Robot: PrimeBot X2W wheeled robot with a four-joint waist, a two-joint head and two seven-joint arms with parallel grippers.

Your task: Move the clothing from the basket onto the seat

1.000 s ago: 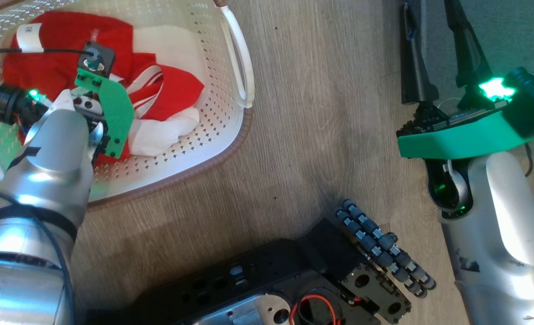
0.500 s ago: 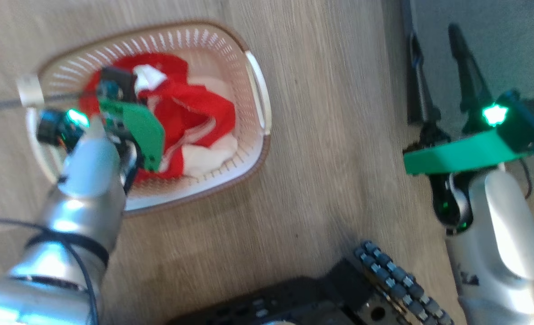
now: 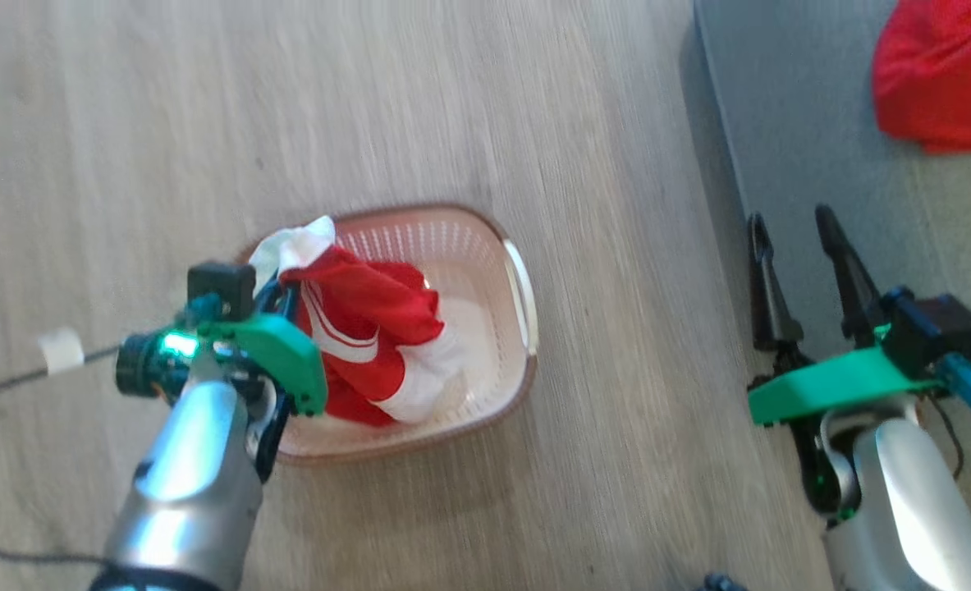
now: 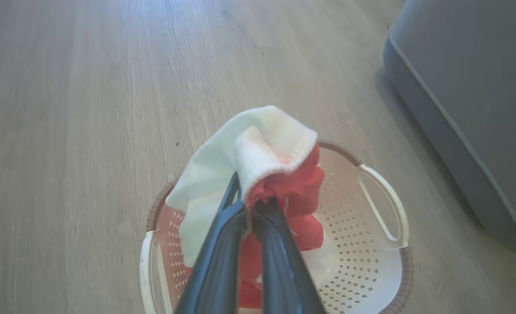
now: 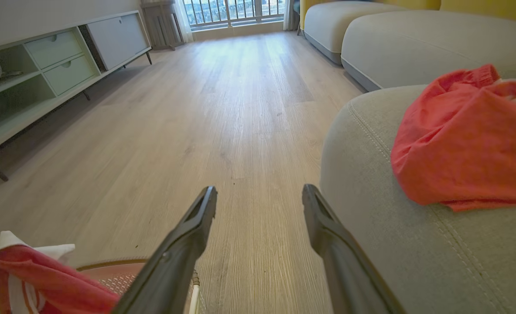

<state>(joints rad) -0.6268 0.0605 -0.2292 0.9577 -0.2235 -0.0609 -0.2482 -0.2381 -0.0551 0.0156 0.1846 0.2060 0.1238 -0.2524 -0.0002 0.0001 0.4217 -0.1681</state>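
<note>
left gripper (image 4: pixel 247 205): we have it pinched tight on a red-and-white garment (image 3: pixel 370 316), bunched up and hanging over the basket (image 3: pixel 521 304) | right gripper (image 3: pixel 789 217): fingers spread wide, nothing in them, by the grey seat (image 3: pixel 789 123) edge | another red garment (image 3: pixel 941 78) lies on that seat | basket sits on the wood floor (image 3: pixel 452 98), near the seat

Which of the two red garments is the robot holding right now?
The red-and-white striped garment over the basket, pinched in the shut left gripper. The other red garment lies loose on the grey seat.
</note>
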